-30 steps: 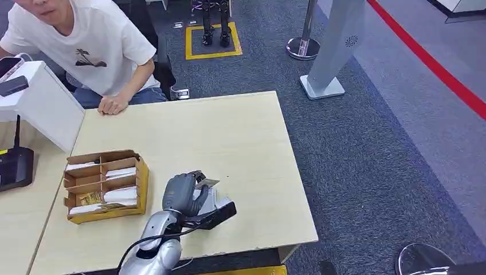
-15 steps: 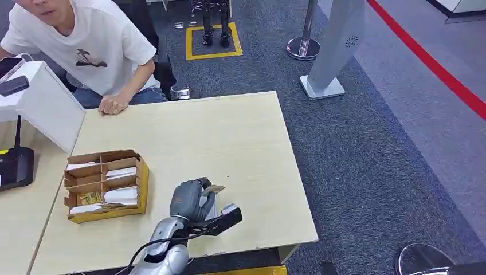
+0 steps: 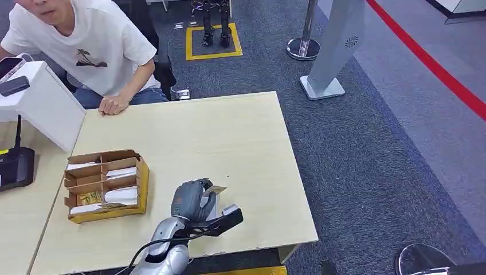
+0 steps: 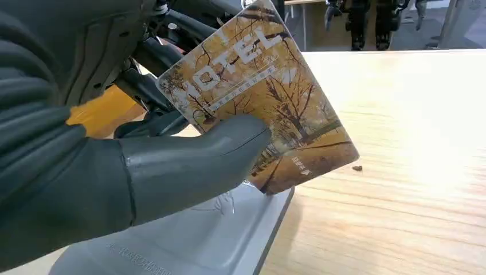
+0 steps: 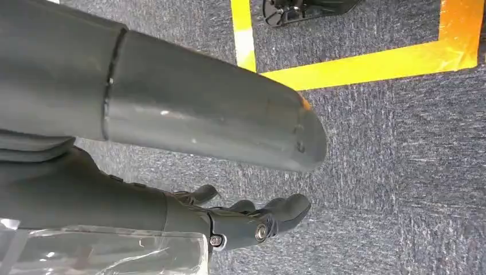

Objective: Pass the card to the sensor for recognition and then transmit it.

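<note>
The robot's left hand point(image 3: 191, 201) pinches the yellow tree-picture card point(image 4: 261, 97) with its thumb and dark fingers point(image 4: 163, 54). The card tilts just above the flat grey sensor pad point(image 4: 189, 238), low in the middle of the head view on the pale wooden counter point(image 3: 229, 137). The right hand point(image 5: 172, 132) hangs over the carpet, holding nothing, fingers extended.

Left hand point(image 3: 192, 200) sat over the sensor point(image 3: 224, 216) near the front edge of the surface point(image 3: 240, 143), card point(image 3: 213, 189) pinched just above the sensor (tilted, not touching it). Divided box point(image 3: 105, 185) lay left of the hand, cards in its compartments. A person point(image 3: 86, 51) sat behind the surface, a hand point(image 3: 113, 105) resting on its far edge. Right hand point(image 5: 172, 143) hung over the floor.
</note>
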### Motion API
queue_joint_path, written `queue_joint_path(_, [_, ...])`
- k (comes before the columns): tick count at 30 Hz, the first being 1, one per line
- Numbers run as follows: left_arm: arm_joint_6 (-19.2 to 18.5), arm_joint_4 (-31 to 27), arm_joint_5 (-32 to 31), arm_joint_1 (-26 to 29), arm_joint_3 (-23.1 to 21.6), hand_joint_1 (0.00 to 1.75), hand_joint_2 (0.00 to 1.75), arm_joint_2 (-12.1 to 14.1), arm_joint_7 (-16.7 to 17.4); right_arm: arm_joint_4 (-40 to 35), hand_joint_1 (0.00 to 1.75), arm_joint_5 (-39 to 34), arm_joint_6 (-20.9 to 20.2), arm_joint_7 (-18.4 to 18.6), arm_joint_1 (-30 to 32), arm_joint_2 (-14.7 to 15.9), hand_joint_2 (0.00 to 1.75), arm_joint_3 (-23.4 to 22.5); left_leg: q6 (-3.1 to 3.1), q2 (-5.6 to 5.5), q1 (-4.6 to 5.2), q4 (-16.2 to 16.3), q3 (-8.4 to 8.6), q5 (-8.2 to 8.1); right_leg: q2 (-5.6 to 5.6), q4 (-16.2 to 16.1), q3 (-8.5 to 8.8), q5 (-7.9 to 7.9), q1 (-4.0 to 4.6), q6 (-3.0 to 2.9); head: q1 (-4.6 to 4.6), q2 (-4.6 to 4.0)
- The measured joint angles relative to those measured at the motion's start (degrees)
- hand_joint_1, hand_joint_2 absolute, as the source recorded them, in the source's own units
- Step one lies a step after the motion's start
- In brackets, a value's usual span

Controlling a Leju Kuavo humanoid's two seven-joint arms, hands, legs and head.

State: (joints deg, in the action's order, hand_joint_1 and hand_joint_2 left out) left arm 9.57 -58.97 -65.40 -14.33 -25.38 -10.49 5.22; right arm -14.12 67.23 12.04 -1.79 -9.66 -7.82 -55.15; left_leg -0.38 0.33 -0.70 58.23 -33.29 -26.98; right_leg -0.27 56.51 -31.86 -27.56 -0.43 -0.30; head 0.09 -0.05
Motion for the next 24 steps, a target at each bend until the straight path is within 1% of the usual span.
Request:
queue_joint_path(4, [0.85, -0.11, 0.18, -0.36, 0.57, 1.75, 1.75, 0.35, 0.63, 0.00, 0.00, -0.20, -0.02, -0.11, 0.11, 0.00, 0.00, 0.02, 0.00, 0.00, 0.00, 0.00, 0.01, 0.00, 0.00, 0.00, 0.01, 0.00, 0.00, 0.00, 0.00, 0.00])
queue_joint_path(11, [0.68, -2.34, 0.42, -0.68, 2.38, 1.75, 1.75, 2.23, 1.68, 0.00, 0.00, -0.53, -0.04, -0.52, 0.59, 0.00, 0.00, 0.15, 0.00, 0.00, -0.01, 0.00, 0.03, 0.01, 0.01, 0.02, 0.01, 0.00, 0.01, -0.01, 0.00, -0.02])
queue_joint_path(15, [1.29, -4.31, 0.24, -0.70, 3.04, 1.75, 1.75, 3.26, 2.16, 0.00, 0.00, -0.92, -0.20, -0.53, 0.79, 0.00, 0.00, 0.24, 0.00, 0.01, -0.01, -0.01, 0.01, 0.01, 0.01, 0.02, 0.00, 0.00, 0.01, -0.01, 0.02, 0.00])
queue_joint_path(19, [2.10, -9.17, 0.26, -1.19, 5.92, 1.75, 1.75, 5.98, 2.80, 0.00, 0.00, -1.42, -0.26, -0.83, 1.26, 0.00, 0.00, 0.28, -0.01, 0.01, -0.02, -0.02, 0.02, 0.01, 0.02, 0.02, -0.01, 0.00, 0.01, -0.01, 0.00, 0.00])
queue_joint_path(24, [2.16, -15.44, -0.94, -1.32, 10.10, 1.75, 1.75, 10.17, 3.28, 0.00, 0.00, -2.06, -0.26, -1.31, 1.86, 0.00, 0.00, 0.26, -0.04, 0.02, -0.04, -0.03, 0.02, 0.03, 0.03, 0.05, -0.01, -0.01, 0.04, -0.02, 0.02, 0.00])
